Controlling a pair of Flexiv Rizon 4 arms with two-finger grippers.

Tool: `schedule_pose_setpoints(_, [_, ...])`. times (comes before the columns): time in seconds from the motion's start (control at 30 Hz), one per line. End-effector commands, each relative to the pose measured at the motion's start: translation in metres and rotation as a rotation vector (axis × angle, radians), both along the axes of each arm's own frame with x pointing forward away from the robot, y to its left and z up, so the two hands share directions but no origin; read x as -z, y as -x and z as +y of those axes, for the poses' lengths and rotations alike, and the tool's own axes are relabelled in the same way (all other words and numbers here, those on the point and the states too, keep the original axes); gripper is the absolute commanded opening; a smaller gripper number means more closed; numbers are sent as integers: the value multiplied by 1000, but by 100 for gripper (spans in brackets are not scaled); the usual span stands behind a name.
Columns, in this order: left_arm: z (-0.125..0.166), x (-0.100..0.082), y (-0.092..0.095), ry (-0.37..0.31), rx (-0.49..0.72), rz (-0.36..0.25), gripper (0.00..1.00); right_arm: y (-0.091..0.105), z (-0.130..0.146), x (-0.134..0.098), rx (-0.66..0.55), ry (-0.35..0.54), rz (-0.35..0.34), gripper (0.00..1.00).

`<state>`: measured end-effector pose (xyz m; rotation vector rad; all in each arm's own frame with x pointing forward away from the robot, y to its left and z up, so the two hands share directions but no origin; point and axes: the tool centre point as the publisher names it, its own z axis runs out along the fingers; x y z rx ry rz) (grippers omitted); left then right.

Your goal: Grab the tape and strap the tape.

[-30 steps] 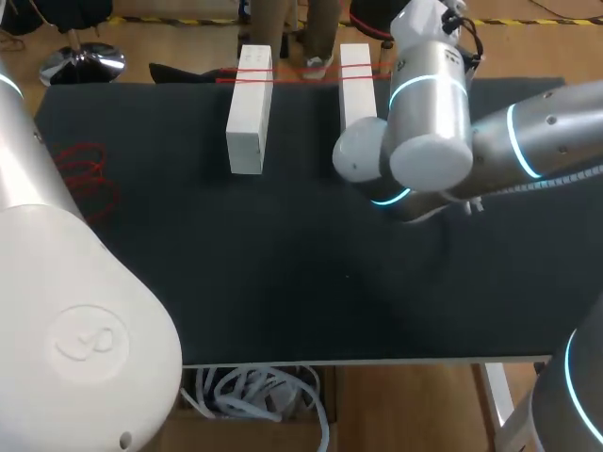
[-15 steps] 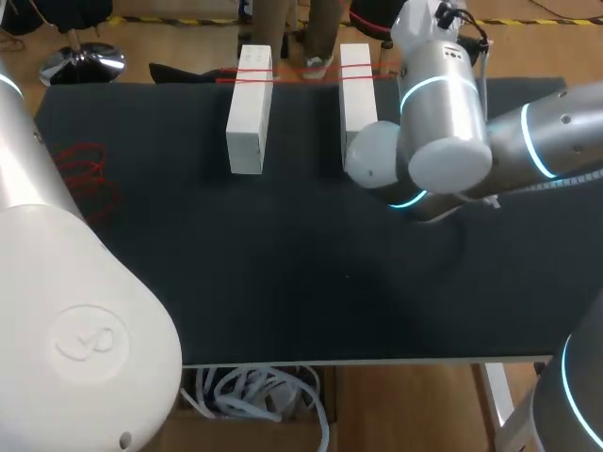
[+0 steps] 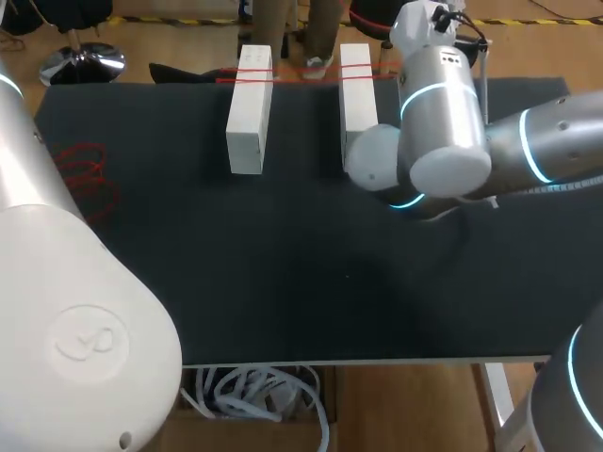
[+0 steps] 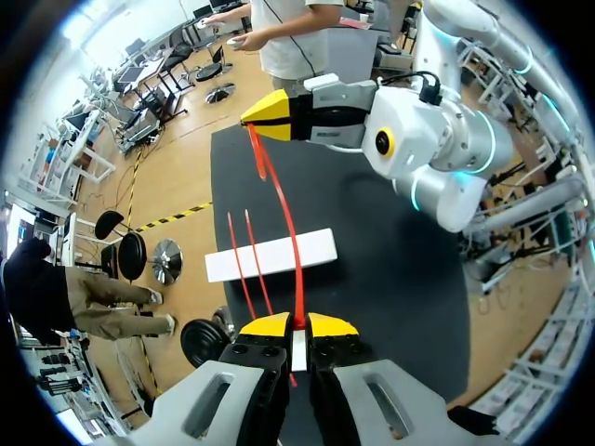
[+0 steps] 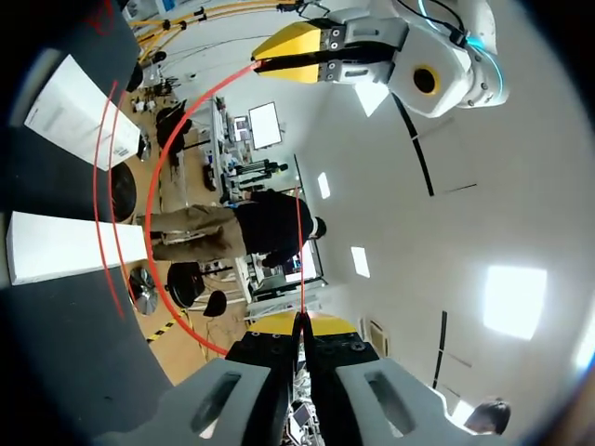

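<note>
Tape (image 4: 298, 293) is pinched at both ends. The left end effector (image 4: 297, 327) has its yellow tips closed tight on one end, and the right end effector (image 5: 302, 322) is clamped the same way on the other. The red strand hangs as a slack loop between them. Two other red strands lie across the two white blocks (image 3: 249, 108) on the dark tabletop (image 3: 283, 292). In the head view these show as red lines across the blocks' far ends.

Change: over the last second the right arm (image 3: 443, 113) swung rightward and a bit nearer. Most of that came in the first half-second, and it has barely moved since. Blocks and the loose red coil (image 3: 89, 174) near the tabletop's left edge have not moved.

Meaning: grab looks done on both sides. The shift reads as taking up slack to cinch the strap, but the loop is not yet taut, so strapping is unfinished.
</note>
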<state>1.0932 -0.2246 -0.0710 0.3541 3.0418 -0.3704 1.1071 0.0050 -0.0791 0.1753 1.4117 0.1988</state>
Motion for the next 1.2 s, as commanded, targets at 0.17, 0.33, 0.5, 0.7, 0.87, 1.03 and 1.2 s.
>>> schedule_pose_setpoints(0.17, [0,-1,0,-5,-1,1,0,3,11,-1,-44,-57,-16,0])
schedule_pose_setpoints(0.33, [0,-1,0,-5,-1,1,0,3,11,-1,-44,-57,-16,0])
schedule_pose_setpoints(0.5, [0,-1,0,-5,-1,1,0,3,11,-1,-44,-57,-16,0])
schedule_pose_setpoints(0.7, [0,-1,0,-5,-1,1,0,3,13,-1,-35,-60,-16,0])
schedule_pose_setpoints(0.87, [0,-1,0,-5,-1,1,0,3,17,-4,37,-7,-35,0])
schedule_pose_setpoints(1.03, [0,-1,0,-5,-1,1,0,-1,19,-6,58,16,-33,0])
schedule_pose_setpoints(1.2, [0,-1,0,-5,-1,1,0,-5,31,-9,58,26,-35,0])
